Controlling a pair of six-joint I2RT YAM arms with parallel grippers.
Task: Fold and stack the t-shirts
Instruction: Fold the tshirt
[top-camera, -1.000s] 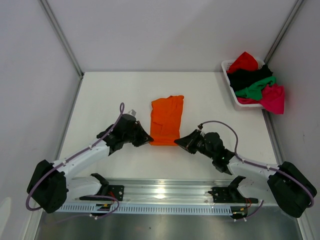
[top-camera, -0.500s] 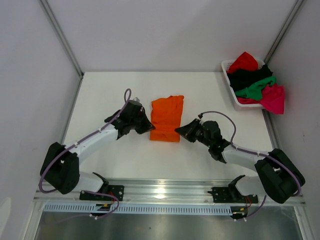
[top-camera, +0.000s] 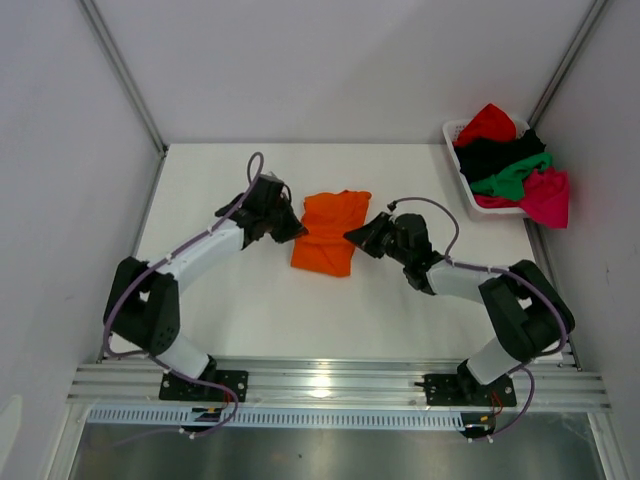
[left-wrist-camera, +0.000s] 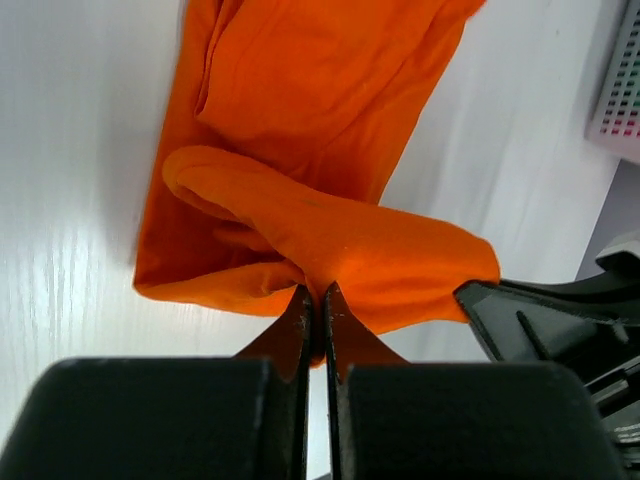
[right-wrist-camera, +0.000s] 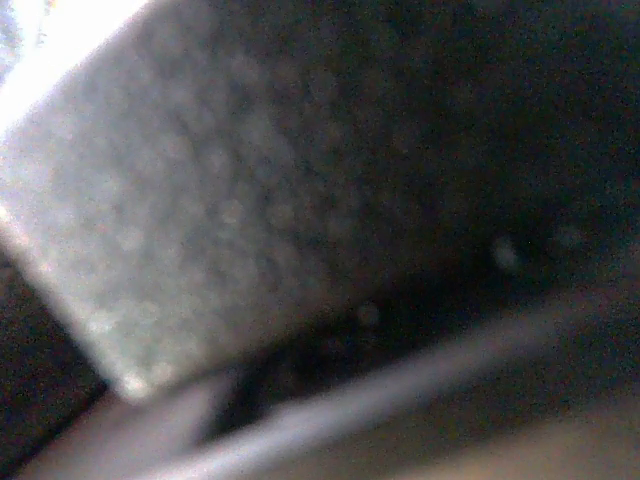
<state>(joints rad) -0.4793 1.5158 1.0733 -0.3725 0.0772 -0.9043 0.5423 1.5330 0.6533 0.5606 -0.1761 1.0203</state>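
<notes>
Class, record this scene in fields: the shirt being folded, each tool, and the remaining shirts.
Shirt in work: orange t-shirt, on the table, near edge lifted
Left tool: shut on the orange t-shirt's lifted fold
Right tool: at the shirt's right edge; grip unclear
Remaining: red shirt, black shirt, green shirt, pink shirt, heaped in the white basket

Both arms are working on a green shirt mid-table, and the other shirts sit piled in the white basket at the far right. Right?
Not green: the top external view shows it is an orange shirt being worked on mid-table. The other shirts do sit piled in the white basket at the far right.
</notes>
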